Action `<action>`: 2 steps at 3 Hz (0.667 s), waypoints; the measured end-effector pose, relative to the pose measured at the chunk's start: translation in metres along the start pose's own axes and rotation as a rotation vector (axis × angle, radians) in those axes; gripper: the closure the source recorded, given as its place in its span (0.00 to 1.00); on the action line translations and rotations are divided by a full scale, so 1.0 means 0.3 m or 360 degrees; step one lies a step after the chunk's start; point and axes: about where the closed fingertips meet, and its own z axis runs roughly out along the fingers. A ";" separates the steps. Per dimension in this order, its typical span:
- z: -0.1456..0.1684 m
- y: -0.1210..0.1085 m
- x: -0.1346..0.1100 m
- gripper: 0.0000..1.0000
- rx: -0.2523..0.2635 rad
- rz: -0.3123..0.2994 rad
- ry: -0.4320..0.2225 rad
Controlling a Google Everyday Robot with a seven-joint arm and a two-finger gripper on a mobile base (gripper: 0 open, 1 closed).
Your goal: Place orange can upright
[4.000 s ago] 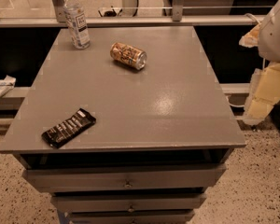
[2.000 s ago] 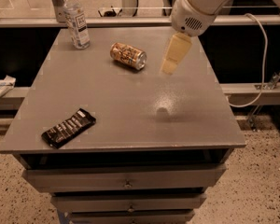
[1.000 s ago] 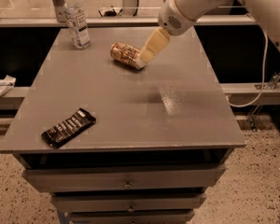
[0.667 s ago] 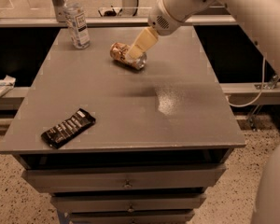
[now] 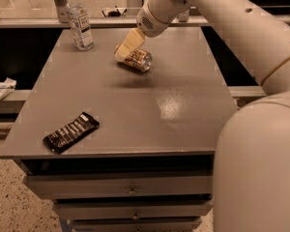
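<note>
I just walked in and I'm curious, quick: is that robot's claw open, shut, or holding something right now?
The gripper: down at the left end of the orange can, which lies on its side; whether it is open or closed cannot be told, but it is not holding the can.

We see a cream-white arm (image 5: 241, 28) of thick rounded tubes, with small dark holes dotted along its shell and a thin tan seam between two segments. Its bulbous wrist (image 5: 159, 11) carries a finely perforated patch. The pale yellow tool (image 5: 127, 45) hangs over the far tabletop (image 5: 135, 110).
</note>
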 end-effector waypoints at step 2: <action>0.149 -0.029 -0.024 0.00 0.0027 0.0063 0.0146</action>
